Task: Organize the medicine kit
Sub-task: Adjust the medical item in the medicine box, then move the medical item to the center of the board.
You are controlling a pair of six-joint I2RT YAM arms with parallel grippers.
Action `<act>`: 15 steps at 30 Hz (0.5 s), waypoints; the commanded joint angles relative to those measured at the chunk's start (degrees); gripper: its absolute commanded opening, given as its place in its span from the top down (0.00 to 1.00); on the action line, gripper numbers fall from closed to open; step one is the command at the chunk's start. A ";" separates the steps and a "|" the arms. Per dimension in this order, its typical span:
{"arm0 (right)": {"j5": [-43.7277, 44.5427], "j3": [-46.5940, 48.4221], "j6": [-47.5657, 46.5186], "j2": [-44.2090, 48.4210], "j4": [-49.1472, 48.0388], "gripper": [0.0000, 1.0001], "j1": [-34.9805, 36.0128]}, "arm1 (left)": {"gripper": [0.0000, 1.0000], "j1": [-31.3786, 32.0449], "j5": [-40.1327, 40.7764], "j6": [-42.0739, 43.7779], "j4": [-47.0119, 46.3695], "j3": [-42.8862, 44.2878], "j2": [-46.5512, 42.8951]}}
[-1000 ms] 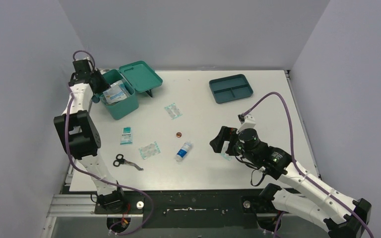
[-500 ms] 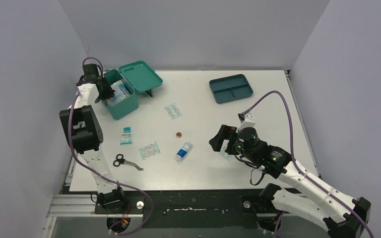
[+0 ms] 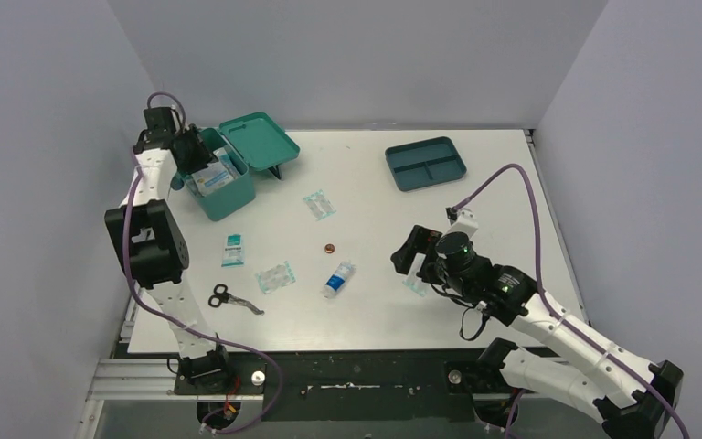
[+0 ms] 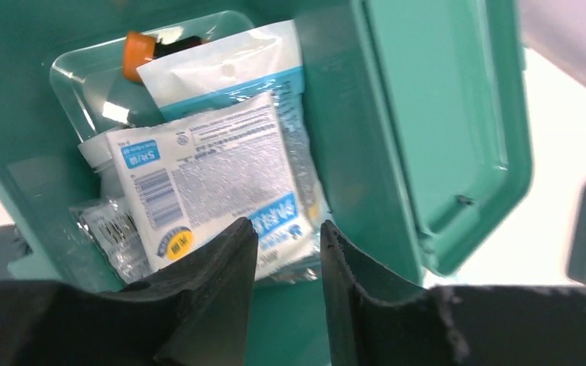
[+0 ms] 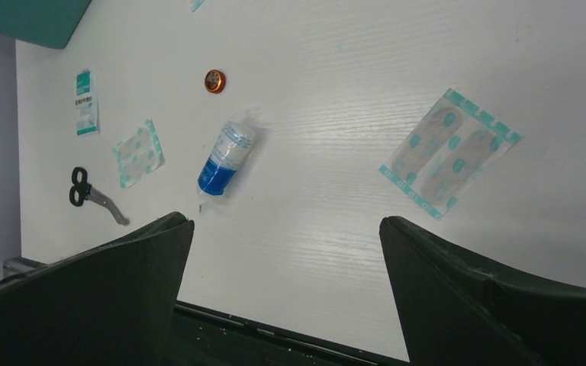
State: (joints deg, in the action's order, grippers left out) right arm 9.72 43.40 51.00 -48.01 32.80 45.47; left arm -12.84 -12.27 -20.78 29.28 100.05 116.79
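- Since the earlier frame, your left gripper has drawn back toward the far-left rim of the medicine kit. Your right gripper has edged slightly rightward.
- Nearest you, black-handled scissors lie flat close to the near edge of the table. A square, teal-printed plaster packet sits just to their right.
- A small blue-and-clear bottle lies on its side. Bare white woodgrain separates it from the right gripper, so you have room there.
- The right gripper's jaws are spread wide and hold nothing. It hangs over a flat plaster strip in a teal-edged wrapper.
- Farther out, a slim teal-and-white sachet and a small round copper-coloured disc sit well apart, with open surface around each.
- Another wrapped plaster lies mid-table.
- The medicine kit stands at the far-left corner, close to the left wall. It is rigid teal plastic, and its lid is swung open beside it.
- Inside the kit, glossy crinkled packets are stacked, and an orange cap shows behind them.
- The left gripper is released. Its jaws stand slightly apart and pinch nothing, with the tips just over the top packet's edge.
- A darker, flat divided tray rests near the far edge, well apart from everything else.
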 commanded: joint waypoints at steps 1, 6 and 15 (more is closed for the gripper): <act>5.63 3.44 4.17 -2.07 3.89 0.00 0.32 | 0.62 -0.06 -5.67 -1.00 -0.64 -0.05 -9.39; 11.21 6.81 9.14 -6.12 11.36 0.00 0.16 | 0.51 2.52 -10.64 -1.40 -5.78 -10.17 -17.27; 22.41 9.68 15.38 -12.21 21.50 0.00 -5.07 | 0.38 9.55 -13.18 -0.41 -8.60 -24.15 -33.15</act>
State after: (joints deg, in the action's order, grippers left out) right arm 24.71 51.72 63.29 -59.20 49.32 44.29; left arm -6.09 -22.26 -22.04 24.38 80.44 91.64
